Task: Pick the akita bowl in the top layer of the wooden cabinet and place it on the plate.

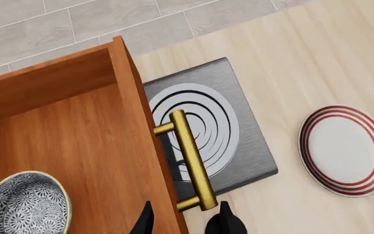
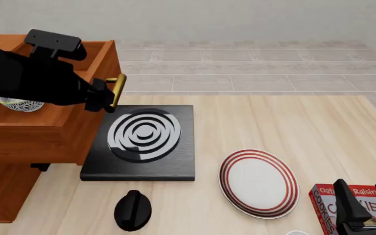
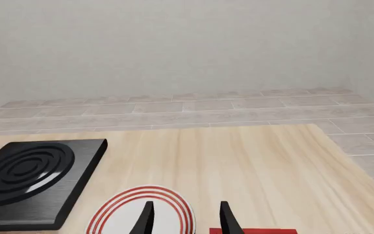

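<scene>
- My right gripper (image 2: 364, 203) sits nearest the camera, at the table's near right corner, its fingers spread with nothing between them, poised above a red box (image 2: 351, 208) of raisin cookies (only part of the label reads clearly).
- Just left of that box lies the plate (image 2: 258, 183), white with red rings, close to the near edge of the table (image 2: 293, 122).
- A black knob (image 2: 133, 209) rests near the front edge, left of the plate and just in front of the black stove (image 2: 142, 142).
- The stove's white spiral rings sit right beside the wooden cabinet (image 2: 18, 147), which occupies the table's left end.
- The top layer (image 1: 64, 126) is pulled out, its front overhanging the stove's left edge.
- My left gripper (image 1: 185, 219) is at the drawer's brass handle (image 1: 190, 158); the fingers (image 1: 225, 222) stand apart on either side of the handle's lower end, and I cannot tell whether they actually press on it.
- The akita bowl (image 1: 23, 204) sits upright inside the open drawer, in its near left part (my arm hides most of it from the front).
</scene>
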`<state>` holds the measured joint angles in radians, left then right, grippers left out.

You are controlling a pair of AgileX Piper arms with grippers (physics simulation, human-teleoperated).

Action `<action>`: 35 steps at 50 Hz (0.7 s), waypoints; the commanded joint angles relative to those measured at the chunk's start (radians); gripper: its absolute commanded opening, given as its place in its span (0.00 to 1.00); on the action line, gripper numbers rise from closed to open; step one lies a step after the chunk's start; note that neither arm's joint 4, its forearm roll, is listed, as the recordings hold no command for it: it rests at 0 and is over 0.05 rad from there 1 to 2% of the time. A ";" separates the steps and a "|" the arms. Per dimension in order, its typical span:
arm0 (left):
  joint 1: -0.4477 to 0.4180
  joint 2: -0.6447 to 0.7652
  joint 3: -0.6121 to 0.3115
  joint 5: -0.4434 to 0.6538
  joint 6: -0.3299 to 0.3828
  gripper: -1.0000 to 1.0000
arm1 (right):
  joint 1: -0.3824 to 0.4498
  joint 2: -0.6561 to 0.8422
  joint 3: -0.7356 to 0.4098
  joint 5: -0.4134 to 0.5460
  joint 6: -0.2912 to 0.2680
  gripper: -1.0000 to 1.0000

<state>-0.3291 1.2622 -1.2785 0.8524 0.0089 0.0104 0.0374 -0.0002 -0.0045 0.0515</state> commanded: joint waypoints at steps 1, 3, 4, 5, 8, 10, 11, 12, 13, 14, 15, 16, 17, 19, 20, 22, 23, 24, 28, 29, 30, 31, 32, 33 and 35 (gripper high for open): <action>-0.048 0.001 -0.074 0.005 0.011 1.00 | 0.000 -0.020 0.000 0.019 -0.001 1.00; -0.052 0.002 -0.080 0.007 0.008 1.00 | 0.001 -0.027 0.000 0.026 -0.001 1.00; -0.053 0.003 -0.085 0.009 0.005 1.00 | 0.001 -0.031 0.000 0.029 -0.001 1.00; -0.053 0.003 -0.088 0.010 0.006 1.00 | 0.001 -0.032 0.000 0.030 -0.001 1.00; -0.049 0.005 -0.106 0.016 0.007 1.00 | 0.001 -0.032 0.000 0.029 -0.002 1.00; -0.043 0.006 -0.128 0.024 0.012 1.00 | 0.001 -0.032 0.000 0.029 -0.003 1.00; -0.043 0.008 -0.136 0.029 0.013 1.00 | 0.001 -0.032 0.000 0.029 -0.003 1.00; -0.040 0.008 -0.145 0.033 0.015 1.00 | 0.001 -0.031 0.000 0.028 -0.003 1.00; -0.037 0.007 -0.154 0.037 0.019 1.00 | 0.001 -0.030 0.000 0.027 -0.003 1.00; -0.036 0.006 -0.164 0.042 0.021 1.00 | 0.002 -0.028 0.000 0.024 -0.003 1.00; -0.034 0.006 -0.169 0.045 0.023 1.00 | 0.002 -0.026 0.000 0.023 -0.003 1.00; -0.032 0.007 -0.176 0.048 0.023 1.00 | 0.002 -0.024 0.000 0.021 -0.003 1.00; -0.030 0.006 -0.183 0.050 0.026 1.00 | 0.002 -0.021 0.000 0.018 -0.004 1.00; -0.027 0.005 -0.192 0.055 0.028 1.00 | 0.002 -0.014 0.000 0.011 -0.004 1.00; -0.027 0.003 -0.197 0.059 0.029 1.00 | 0.002 -0.012 0.000 0.008 -0.006 1.00; -0.024 0.000 -0.204 0.063 0.033 1.00 | 0.001 -0.005 0.000 0.001 -0.006 1.00; -0.023 0.000 -0.209 0.066 0.032 1.00 | 0.001 0.002 0.000 -0.006 -0.007 1.00; -0.023 0.000 -0.209 0.066 0.032 1.00 | 0.002 0.010 0.000 -0.014 -0.007 1.00; -0.014 -0.003 -0.240 0.082 0.037 1.00 | 0.003 0.022 0.000 -0.024 -0.010 1.00; -0.014 -0.003 -0.240 0.082 0.037 1.00 | 0.003 0.022 0.000 -0.024 -0.010 1.00; -0.012 -0.005 -0.248 0.087 0.040 1.00 | 0.004 0.030 0.000 -0.032 -0.011 1.00; -0.012 -0.005 -0.248 0.087 0.040 1.00 | 0.004 0.031 0.000 -0.033 -0.011 1.00; -0.005 -0.006 -0.253 0.090 0.044 1.00 | 0.004 0.039 0.000 -0.042 -0.013 1.00; -0.005 -0.006 -0.253 0.090 0.044 1.00 | 0.004 0.040 0.000 -0.043 -0.013 1.00; 0.008 -0.009 -0.254 0.089 0.053 1.00 | 0.004 0.049 0.000 -0.052 -0.014 1.00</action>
<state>-0.3393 1.2616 -1.4890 0.9268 0.0406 0.0132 0.0550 -0.0002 -0.0251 0.0425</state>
